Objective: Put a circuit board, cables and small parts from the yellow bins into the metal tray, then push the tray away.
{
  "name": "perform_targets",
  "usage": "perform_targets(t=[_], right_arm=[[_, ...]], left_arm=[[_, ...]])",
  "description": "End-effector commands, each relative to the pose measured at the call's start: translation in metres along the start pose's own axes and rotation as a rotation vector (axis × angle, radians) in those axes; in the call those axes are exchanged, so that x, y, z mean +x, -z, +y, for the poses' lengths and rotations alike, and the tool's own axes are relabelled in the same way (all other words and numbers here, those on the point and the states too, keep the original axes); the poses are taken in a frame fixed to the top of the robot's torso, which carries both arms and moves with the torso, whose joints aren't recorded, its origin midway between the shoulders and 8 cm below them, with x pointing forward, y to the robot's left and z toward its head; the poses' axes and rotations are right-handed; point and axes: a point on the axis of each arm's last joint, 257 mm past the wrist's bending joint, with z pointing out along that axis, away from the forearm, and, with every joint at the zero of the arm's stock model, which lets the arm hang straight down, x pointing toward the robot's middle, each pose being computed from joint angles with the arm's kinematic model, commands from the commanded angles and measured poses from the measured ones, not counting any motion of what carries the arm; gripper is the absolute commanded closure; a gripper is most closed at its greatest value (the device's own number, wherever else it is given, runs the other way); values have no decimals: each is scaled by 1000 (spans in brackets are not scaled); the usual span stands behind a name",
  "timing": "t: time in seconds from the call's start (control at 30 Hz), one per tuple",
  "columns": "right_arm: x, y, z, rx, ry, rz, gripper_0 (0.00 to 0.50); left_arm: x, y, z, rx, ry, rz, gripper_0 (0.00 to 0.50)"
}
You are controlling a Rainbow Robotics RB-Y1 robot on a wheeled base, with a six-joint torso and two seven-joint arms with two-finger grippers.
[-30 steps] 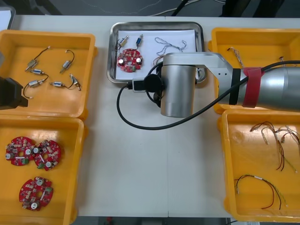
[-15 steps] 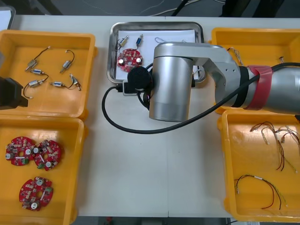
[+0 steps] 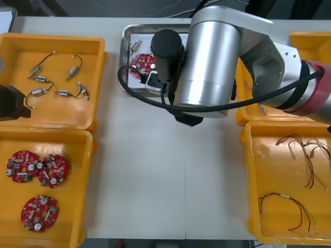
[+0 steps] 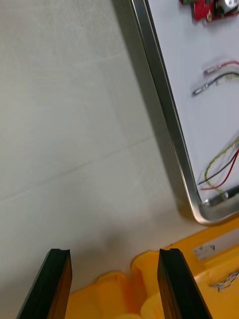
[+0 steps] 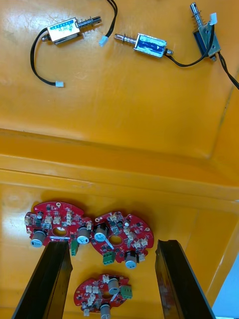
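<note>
Well — metal tray (image 4: 169,124): shiny rim, white inside.

Front camera: above the arms, facing steeply down on the table (image 3: 155,181), with the right arm (image 3: 212,62) close under the lens. Right wrist camera: low over the tabletop, looking past its fingers (image 4: 56,284) at the metal tray (image 4: 167,119) rim and a right-side bin (image 4: 149,279). Left wrist camera: farther off, facing down over the left yellow bins (image 5: 119,149). Overlap with front view: left wrist, the circuit boards (image 5: 119,237) and small metal parts (image 5: 149,45); right wrist, the tray.
</note>
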Motion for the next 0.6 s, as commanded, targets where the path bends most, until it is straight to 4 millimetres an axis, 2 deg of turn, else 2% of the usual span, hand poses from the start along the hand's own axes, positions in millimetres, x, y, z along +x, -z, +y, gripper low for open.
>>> perform_targets(t=[0.03, 0.33, 0.6], right_arm=[[30, 19, -21, -19, -196, 7, 0], [107, 38, -43, -42, -465, 88, 0], [154, 51, -57, -56, -730, 85, 0]], left_arm=[[-5, 14, 16, -42, -96, -21, 0], [-5, 14, 16, -42, -96, -21, 0], [-5, 14, 16, -42, -96, -21, 0]])
